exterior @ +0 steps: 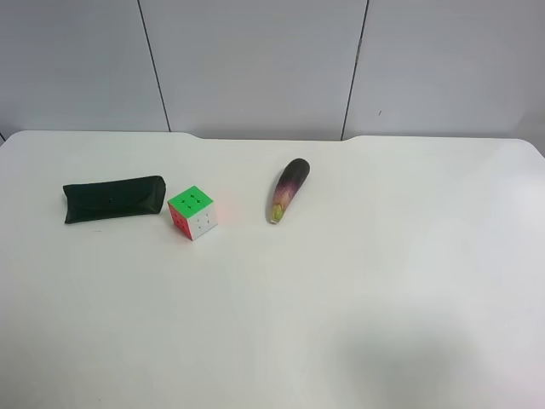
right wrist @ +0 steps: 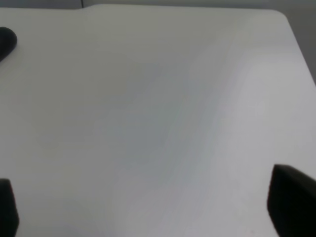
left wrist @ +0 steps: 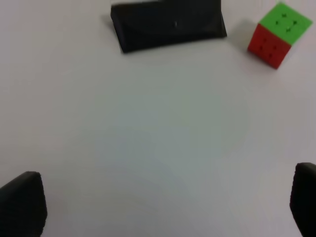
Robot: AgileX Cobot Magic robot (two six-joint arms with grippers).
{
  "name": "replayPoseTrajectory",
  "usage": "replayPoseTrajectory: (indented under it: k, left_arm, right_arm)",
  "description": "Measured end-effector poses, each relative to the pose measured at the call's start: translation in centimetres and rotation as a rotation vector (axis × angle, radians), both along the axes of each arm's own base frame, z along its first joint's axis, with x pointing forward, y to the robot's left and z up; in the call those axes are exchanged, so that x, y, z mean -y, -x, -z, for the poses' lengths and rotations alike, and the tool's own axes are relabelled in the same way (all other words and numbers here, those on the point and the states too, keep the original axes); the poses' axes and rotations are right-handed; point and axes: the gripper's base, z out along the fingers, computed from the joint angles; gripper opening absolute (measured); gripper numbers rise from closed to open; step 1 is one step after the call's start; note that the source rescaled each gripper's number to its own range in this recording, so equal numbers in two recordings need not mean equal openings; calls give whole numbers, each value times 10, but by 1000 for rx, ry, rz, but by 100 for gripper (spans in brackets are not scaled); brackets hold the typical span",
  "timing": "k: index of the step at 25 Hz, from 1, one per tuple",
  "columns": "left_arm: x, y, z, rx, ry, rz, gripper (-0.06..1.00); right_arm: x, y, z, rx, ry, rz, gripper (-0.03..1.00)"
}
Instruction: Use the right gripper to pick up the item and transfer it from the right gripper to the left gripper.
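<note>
The item, a flat black soft case (exterior: 113,198) with a fold-over flap, lies on the white table (exterior: 358,298) towards the exterior high view's left. It shows again as the case (left wrist: 168,25) in the left wrist view, ahead of my left gripper (left wrist: 163,202). That gripper is open, with only its two black fingertips (left wrist: 22,205) in the frame and nothing between them. My right gripper (right wrist: 148,207) is open too, over bare table, far from the case. Neither arm appears in the exterior high view.
A multicoloured puzzle cube (exterior: 192,212) stands just beside the case, seen as the cube (left wrist: 279,33) in the left wrist view. A purple eggplant toy (exterior: 289,189) lies near the middle. A dark rounded thing (right wrist: 6,40) sits at the right wrist view's edge.
</note>
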Motion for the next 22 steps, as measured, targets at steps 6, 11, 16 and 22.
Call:
replayPoseTrajectory:
  k: [6,11,16,22]
  left_arm:
    - [2,18,2,76,11,-15,100]
    - [2,16,12,53,37,-21,100]
    - [1,15,18,74,38,-1,100]
    - [0,14,22,96,37,36,100]
  right_arm:
    - [0,0,0,0,0,0,100]
    - [0,0,0,0,0,0,100]
    - [0,0,0,0,0,0,100]
    - [0,0,0,0,0,0,100]
